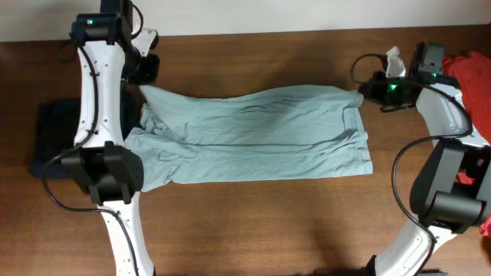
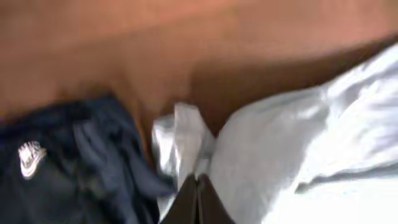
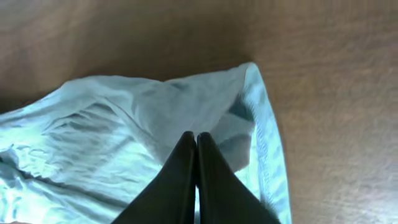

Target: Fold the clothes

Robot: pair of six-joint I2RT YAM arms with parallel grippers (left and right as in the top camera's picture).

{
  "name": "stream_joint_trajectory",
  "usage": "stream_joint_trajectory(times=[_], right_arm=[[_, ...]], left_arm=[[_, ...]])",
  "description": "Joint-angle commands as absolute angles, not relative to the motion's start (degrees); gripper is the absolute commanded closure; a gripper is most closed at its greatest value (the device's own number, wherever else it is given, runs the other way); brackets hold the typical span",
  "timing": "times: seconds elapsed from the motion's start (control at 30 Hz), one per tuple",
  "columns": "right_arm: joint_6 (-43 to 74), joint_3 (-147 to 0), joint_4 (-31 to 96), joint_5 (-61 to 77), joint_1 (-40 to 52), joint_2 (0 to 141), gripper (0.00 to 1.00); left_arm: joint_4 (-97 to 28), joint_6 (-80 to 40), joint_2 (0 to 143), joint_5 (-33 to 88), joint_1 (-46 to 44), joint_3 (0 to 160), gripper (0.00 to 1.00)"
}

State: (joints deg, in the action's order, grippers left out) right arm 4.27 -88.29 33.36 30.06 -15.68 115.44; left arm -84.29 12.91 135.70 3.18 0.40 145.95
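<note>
The left gripper point(image 2: 197, 178) and right gripper point(image 3: 196, 134) each pinch shut on a far corner of the pale grey-blue T-shirt point(image 1: 253, 134), which lies spread across the wooden table point(image 1: 268, 222).

Brown wooden table point(image 1: 268, 222), pale strip point(image 1: 307, 15) behind, perhaps wall

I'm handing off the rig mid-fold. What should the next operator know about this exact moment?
Left gripper: shut, pinching the T-shirt at its far left corner.
Right gripper: shut on the shirt's far right corner, by the hem.
T-shirt: spread sideways across the table, wrinkled.
Navy garment: at the table's left edge. Red garment: far right, bunched.
Done: shirt laid out, both far corners gripped.
Left: fold the shirt compactly, then the other two.
</note>
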Motion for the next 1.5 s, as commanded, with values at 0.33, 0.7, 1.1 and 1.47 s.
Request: stream_joint_trajectory(times=[0.33, 0.7, 1.1, 1.47], right_arm=[[3.7, -90.3, 28.3, 28.0, -15.9, 114.0, 0.96], [3.6, -90.3, 28.5, 28.0, -15.9, 114.0, 0.96], [3.6, -90.3, 28.8, 28.1, -15.9, 114.0, 0.96], [3.6, -90.3, 30.2, 28.0, -15.9, 114.0, 0.96]], left_arm=[[-70.5, 20.9, 135.0, 0.2, 0.8, 135.4, 1.00], [-81.5, 25.3, 135.0, 10.1, 0.8, 126.7, 0.85], [-65.4, 24.2, 139.7, 12.4, -0.1, 126.5, 0.44], [-61.0, 26.9, 144.0, 14.2, -2.7, 126.5, 0.77]])
